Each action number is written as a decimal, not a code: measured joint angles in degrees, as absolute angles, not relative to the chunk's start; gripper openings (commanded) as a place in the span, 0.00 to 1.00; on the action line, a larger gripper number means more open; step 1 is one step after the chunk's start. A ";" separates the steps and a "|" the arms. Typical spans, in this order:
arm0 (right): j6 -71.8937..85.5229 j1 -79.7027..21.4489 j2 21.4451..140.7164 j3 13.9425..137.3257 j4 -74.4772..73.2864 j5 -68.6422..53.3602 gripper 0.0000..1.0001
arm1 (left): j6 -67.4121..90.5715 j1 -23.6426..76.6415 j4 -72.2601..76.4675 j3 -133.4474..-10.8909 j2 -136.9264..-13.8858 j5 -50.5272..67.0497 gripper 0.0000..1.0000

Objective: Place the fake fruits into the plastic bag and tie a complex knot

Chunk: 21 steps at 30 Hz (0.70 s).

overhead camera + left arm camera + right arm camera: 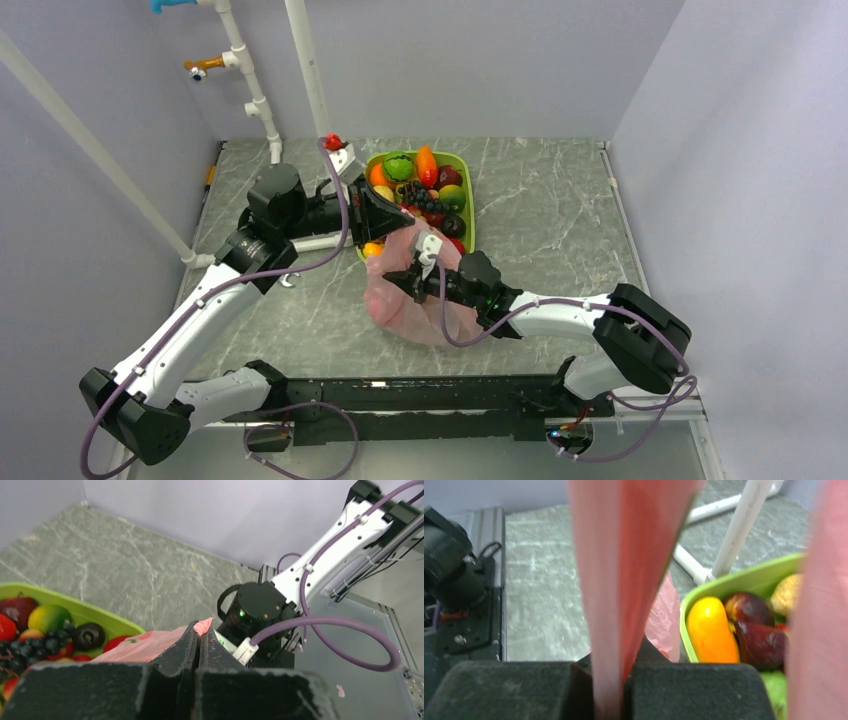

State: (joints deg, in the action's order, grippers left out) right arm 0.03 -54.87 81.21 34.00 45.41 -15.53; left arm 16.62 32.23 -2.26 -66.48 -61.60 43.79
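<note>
Fake fruits in green tray beside pink bag

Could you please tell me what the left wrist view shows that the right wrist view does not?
Only the left wrist view: the right arm's black wrist housing with its purple cable, the dark purple plastic grape bunch, and the left gripper shut on a scrap of the thin pink plastic bag. Only the right wrist view: the white pipe frame, an elongated orange-yellow plastic fruit, and the right gripper shut on a taut strip of that bag. Both: the lime-green rectangular tray of fruits, the pink bag and the grey marbled table.
</note>
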 measured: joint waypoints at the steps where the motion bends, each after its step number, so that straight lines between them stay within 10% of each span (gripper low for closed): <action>1: -0.38 -54.30 81.43 32.51 46.72 -15.68 0.00 | 16.23 32.03 -3.22 -66.15 -61.60 43.79 0.00; 7: -2.61 -51.94 81.52 26.68 46.98 -18.41 0.00 | 12.67 29.52 -8.45 -62.11 -61.10 43.94 0.00; 14: -4.91 -51.79 81.52 24.62 41.65 -22.65 0.00 | 0.60 27.27 -13.76 -63.83 -59.70 45.98 0.71; 21: -4.75 -51.70 79.75 24.38 35.90 -24.16 0.00 | -16.80 20.45 -20.36 -54.00 -47.24 52.29 0.85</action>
State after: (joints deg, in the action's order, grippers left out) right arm -4.75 -51.70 79.75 24.38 35.90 -24.16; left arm -16.80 20.45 -20.36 -54.00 -47.24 52.29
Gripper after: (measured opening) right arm 0.010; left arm 0.811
